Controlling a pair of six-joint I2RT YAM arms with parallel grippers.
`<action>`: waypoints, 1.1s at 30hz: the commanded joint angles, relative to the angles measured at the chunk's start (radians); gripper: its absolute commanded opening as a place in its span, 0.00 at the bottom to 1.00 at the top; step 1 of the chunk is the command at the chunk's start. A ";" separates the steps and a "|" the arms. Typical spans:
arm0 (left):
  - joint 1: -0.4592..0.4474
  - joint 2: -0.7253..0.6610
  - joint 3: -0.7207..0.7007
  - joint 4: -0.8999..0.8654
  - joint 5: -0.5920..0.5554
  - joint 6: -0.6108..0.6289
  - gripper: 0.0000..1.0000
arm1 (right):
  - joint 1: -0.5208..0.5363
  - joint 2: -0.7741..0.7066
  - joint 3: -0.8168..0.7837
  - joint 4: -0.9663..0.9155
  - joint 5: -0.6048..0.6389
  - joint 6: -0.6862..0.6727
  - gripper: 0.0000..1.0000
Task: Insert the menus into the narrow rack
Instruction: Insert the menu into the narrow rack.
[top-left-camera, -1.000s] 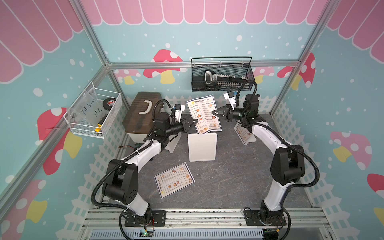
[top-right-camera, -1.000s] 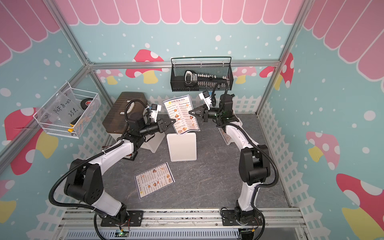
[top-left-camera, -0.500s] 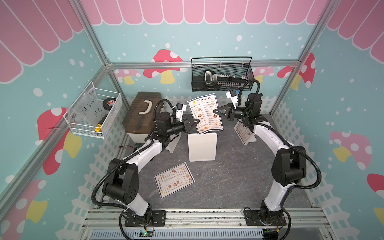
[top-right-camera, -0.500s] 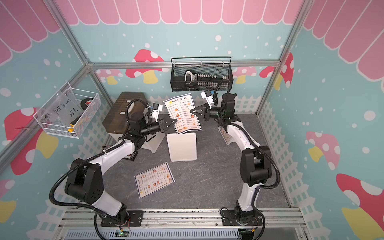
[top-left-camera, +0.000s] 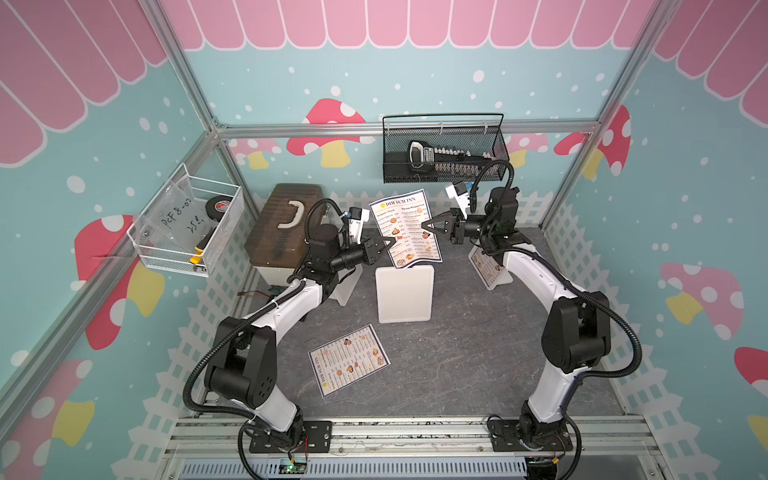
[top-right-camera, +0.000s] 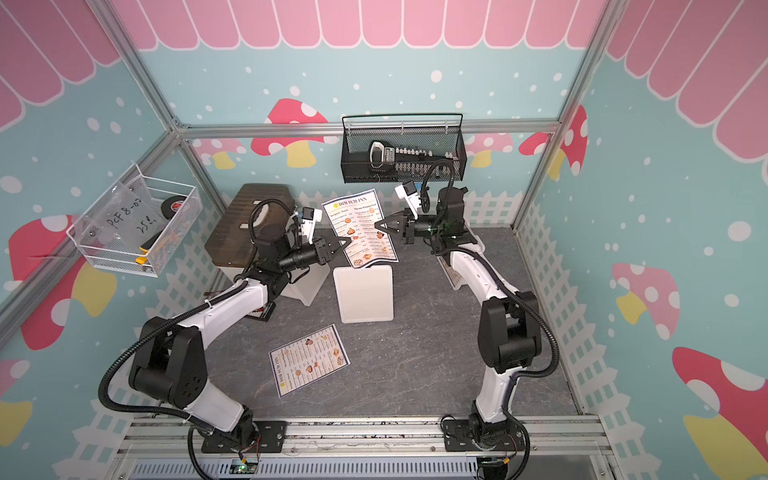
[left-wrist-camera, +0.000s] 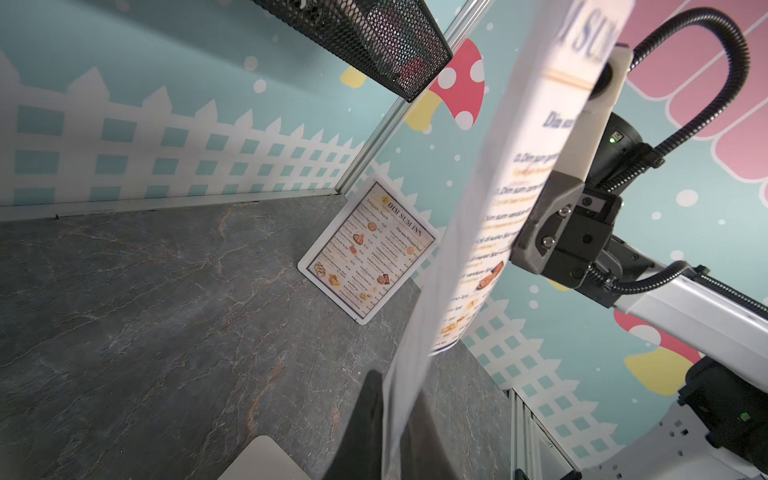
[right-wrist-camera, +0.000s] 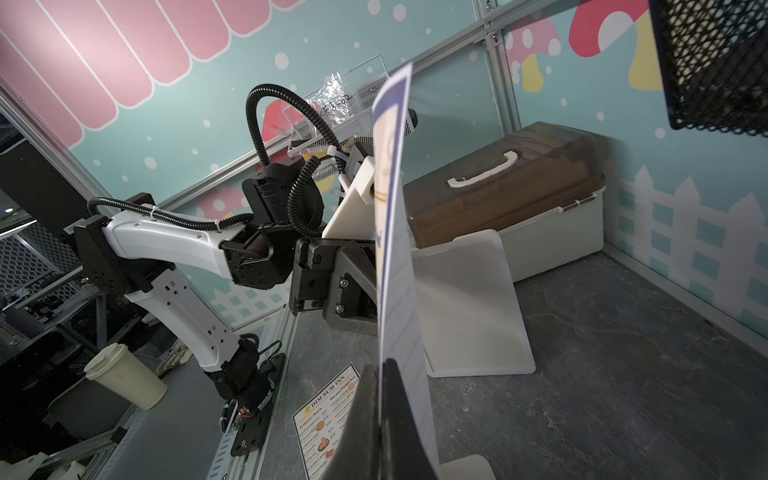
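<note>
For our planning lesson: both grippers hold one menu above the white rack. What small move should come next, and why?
Probably lower the held menu straight down: left gripper and right gripper pinch its side edges, its bottom edge seems just above the white rack.

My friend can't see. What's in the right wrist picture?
A menu stands edge-on, pinched by the right gripper near the camera and the left gripper beyond. Behind are a white stand and a brown-lidded box; another menu lies flat.
</note>
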 joint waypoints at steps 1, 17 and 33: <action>0.007 -0.032 -0.018 0.014 -0.017 0.002 0.10 | 0.011 0.021 0.033 0.019 -0.022 0.003 0.00; -0.018 0.006 0.016 0.035 0.020 -0.019 0.10 | -0.025 -0.008 0.037 -0.010 -0.020 -0.010 0.00; -0.035 0.012 0.020 0.038 0.016 -0.021 0.09 | -0.036 -0.026 0.034 -0.060 -0.027 -0.046 0.00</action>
